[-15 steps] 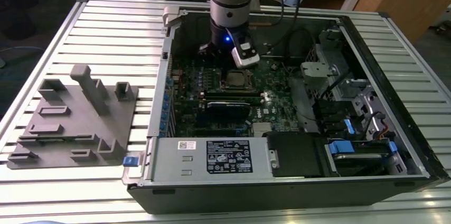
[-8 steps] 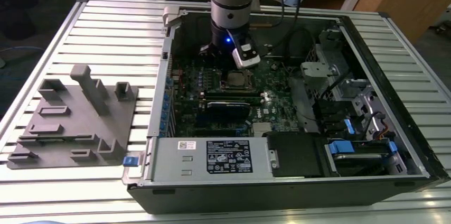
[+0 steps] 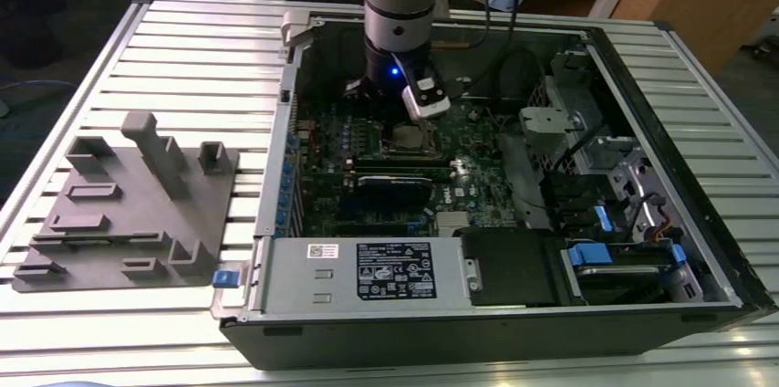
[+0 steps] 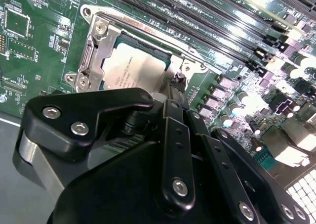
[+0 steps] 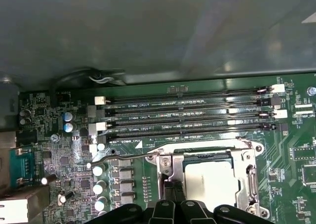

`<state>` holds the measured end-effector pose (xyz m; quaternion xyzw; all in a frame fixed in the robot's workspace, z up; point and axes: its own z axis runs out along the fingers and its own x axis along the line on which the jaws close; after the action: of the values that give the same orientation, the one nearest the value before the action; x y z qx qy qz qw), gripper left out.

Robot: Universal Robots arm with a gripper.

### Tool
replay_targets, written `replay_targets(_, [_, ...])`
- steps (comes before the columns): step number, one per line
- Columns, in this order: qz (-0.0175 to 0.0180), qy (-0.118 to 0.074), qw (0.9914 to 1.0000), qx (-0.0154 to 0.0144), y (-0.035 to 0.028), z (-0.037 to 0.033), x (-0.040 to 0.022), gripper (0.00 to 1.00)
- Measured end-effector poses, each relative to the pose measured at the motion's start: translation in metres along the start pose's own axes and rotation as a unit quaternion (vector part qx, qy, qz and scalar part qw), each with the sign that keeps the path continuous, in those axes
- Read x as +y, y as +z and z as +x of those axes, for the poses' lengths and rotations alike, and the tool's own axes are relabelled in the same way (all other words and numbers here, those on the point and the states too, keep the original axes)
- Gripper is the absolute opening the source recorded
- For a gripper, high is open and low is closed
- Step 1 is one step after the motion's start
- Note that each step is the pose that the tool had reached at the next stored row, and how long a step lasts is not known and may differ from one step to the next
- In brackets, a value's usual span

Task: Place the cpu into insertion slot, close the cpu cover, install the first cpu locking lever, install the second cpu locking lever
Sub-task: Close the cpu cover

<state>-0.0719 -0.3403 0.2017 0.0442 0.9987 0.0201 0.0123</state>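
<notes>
The cpu [image 4: 131, 70] lies with its silver-grey top up inside the insertion slot [image 4: 91, 61] on the green board; it also shows in the first wrist view as the cpu [image 5: 210, 184] in the insertion slot [image 5: 250, 182]. The cpu cover [image 5: 170, 165] frames the chip and looks laid down over it. A thin locking lever [image 5: 123, 158] runs out from the socket's corner on the memory-slot side. My gripper [image 4: 177, 88] stands right over the socket's edge, fingers together, nothing visibly between them. In the exterior view the gripper [image 3: 411, 122] hangs just above the cpu [image 3: 411, 139].
Long memory slots [image 5: 187, 117] run beside the socket. Capacitors [image 5: 98, 187] and small parts crowd its other side. The open computer case [image 3: 681, 177] walls in the board, with a power supply [image 3: 365, 268] in front. A grey fixture block [image 3: 128, 209] sits at the exterior view's left.
</notes>
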Motion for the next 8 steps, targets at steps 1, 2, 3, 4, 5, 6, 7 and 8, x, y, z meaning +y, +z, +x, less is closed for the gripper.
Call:
replay_targets(1, [0.0, 0.0, 1.0, 0.0, 0.0003, 0.0, 0.0, 0.11])
replay_targets(2, [0.0001, 0.0, 1.0, 0.0001, 0.0003, 0.0, 0.0, 0.11])
replay_targets(3, [0.0002, 0.0, 1.0, 0.0001, 0.0003, 0.0, -0.0001, 0.11])
replay_targets(4, [0.0001, 0.0, 1.0, 0.0001, 0.0004, 0.0, -0.0001, 0.11])
replay_targets(5, [0.0, 0.0, 1.0, 0.0, 0.0005, 0.0, 0.0, 0.11])
replay_targets(6, [0.0, 0.0, 1.0, 0.0, 0.0005, 0.0001, 0.0, 0.11])
replay_targets(7, [0.0, -0.001, 1.0, -0.0001, 0.0006, 0.0001, -0.0001, 0.11])
replay_targets(8, [0.0, -0.001, 1.0, -0.0003, 0.0006, 0.0001, -0.0001, 0.11])
